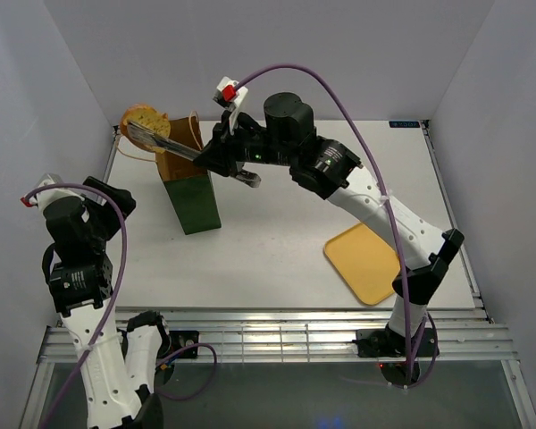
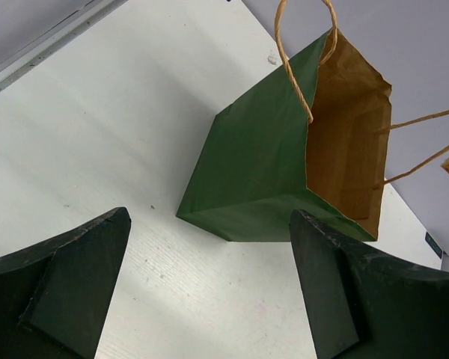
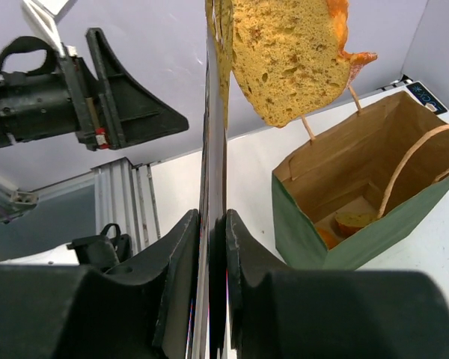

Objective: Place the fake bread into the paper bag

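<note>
The paper bag stands upright at the back left of the table, dark green outside, brown inside; it also shows in the left wrist view and the right wrist view. My right gripper is shut on long metal tongs, which pinch a speckled flat bread slice above and just left of the bag's mouth; the slice shows in the right wrist view. Two bread pieces lie at the bottom of the bag. My left gripper is open and empty, high over the table near the bag.
A flat yellow tray lies at the front right of the table. The bag's cord handles stick up from its mouth. White walls close in the table at the back and sides.
</note>
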Robot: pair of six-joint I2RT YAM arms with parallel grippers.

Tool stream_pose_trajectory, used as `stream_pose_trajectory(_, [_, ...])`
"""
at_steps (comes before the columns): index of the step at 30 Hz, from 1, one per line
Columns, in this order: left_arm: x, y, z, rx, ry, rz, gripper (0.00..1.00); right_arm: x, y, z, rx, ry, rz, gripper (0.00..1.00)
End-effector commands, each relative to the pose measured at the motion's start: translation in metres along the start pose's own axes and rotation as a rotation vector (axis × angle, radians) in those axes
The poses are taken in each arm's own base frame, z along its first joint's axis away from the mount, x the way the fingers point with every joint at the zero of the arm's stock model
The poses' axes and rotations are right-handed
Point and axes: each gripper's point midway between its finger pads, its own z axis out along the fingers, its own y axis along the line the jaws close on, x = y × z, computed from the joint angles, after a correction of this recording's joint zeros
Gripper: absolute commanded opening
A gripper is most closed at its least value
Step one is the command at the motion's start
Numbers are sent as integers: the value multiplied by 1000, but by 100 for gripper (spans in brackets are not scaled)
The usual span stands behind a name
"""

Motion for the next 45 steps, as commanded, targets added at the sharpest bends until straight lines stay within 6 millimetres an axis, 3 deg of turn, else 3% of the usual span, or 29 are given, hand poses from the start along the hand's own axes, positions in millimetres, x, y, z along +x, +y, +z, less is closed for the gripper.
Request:
stream_pose_trajectory(1, [-15,-10,-3,15,-29,-4,98,-14,-18,12,14,-78,-44,8])
stream_pose_trajectory(12, [-9,-16,2,56,-2,3,98,32,-61,25,25,9,43,8])
stream_pose_trajectory(17, [-2,-19,4,84,18,4,98,50,-68,28,32,44,79,8])
stream_pose_trajectory(22, [-1,-19,3,89,19,7,98,55,-70,28,42,61,89,9])
stream_pose_trajectory(28, [2,-21,1,104,30,7,98,60,-76,29,60,81,108,22])
stream_pose_trajectory(34, [5,-20,2,104,35,6,98,65,-81,28,78,95,121,25])
stream_pose_trajectory(45, [8,-18,3,103,42,6,98,63,-83,25,87,94,125,43])
